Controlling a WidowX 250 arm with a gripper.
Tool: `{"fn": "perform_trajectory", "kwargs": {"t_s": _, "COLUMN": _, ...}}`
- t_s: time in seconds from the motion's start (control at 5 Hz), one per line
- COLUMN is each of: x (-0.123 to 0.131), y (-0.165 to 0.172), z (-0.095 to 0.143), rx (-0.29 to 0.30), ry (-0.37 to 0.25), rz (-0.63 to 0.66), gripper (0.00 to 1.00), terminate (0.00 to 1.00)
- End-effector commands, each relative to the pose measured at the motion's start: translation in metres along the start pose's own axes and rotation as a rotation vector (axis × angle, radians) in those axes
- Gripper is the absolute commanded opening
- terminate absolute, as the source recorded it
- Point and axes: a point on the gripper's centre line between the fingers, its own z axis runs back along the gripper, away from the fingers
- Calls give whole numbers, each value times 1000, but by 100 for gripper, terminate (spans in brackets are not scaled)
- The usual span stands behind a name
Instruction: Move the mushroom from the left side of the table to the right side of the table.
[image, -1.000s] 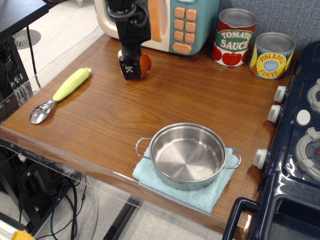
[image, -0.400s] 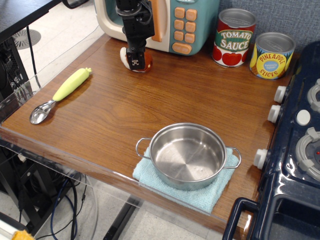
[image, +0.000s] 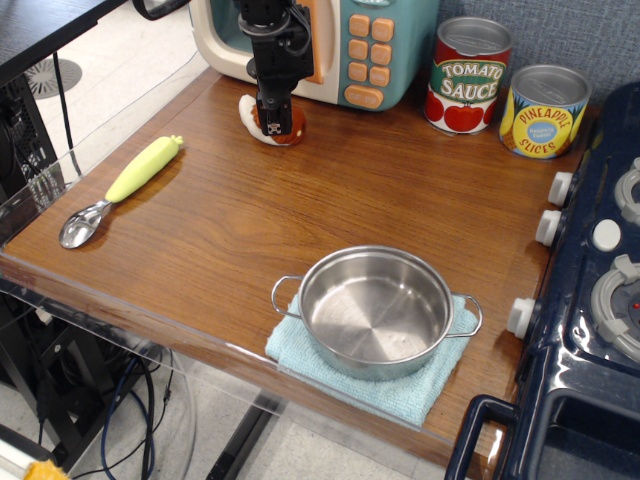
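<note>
The mushroom (image: 293, 129) lies on its side at the back left of the table (image: 330, 200), just in front of the toy microwave. Its cream stem points left and its reddish-brown cap points right. My gripper (image: 271, 118) comes down from above and sits right on the middle of the mushroom, hiding its centre. Its black fingers are low at the mushroom. The frame does not show whether they are closed on it.
A green-handled spoon (image: 125, 186) lies at the left edge. A steel pot (image: 375, 310) stands on a blue cloth (image: 400, 390) at the front. Tomato sauce (image: 468, 75) and pineapple (image: 543, 110) cans stand at the back right. A dark blue toy stove (image: 590, 280) borders the right side.
My gripper has moved back and down, from in front of the mushroom onto it. The mushroom has stayed at the back left.
</note>
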Motion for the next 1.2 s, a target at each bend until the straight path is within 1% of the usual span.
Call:
{"fn": "perform_trajectory", "kwargs": {"t_s": 0.0, "x": 1, "y": -15, "z": 23, "rx": 23, "ry": 1, "rz": -32, "gripper": 0, "terminate": 0}}
{"fn": "perform_trajectory", "kwargs": {"t_s": 0.2, "x": 13, "y": -29, "z": 43, "rx": 26, "ry": 1, "rz": -63, "gripper": 0, "terminate": 0}}
{"fn": "perform_trajectory", "kwargs": {"t_s": 0.4, "x": 33, "y": -43, "z": 70, "rx": 64, "ry": 0, "rz": -107, "gripper": 0, "terminate": 0}}
{"fn": "perform_trajectory", "kwargs": {"t_s": 0.6, "x": 58, "y": -58, "z": 88, "rx": 83, "ry": -14, "rz": -139, "gripper": 0, "terminate": 0}}
{"fn": "perform_trajectory", "kwargs": {"t_s": 0.8, "x": 97, "y": -73, "z": 95, "rx": 94, "ry": -53, "rz": -205, "gripper": 0, "terminate": 0}}
{"fn": "perform_trajectory", "kwargs": {"t_s": 1.0, "x": 131, "y": -83, "z": 96, "rx": 111, "ry": -71, "rz": -254, "gripper": 0, "terminate": 0}}
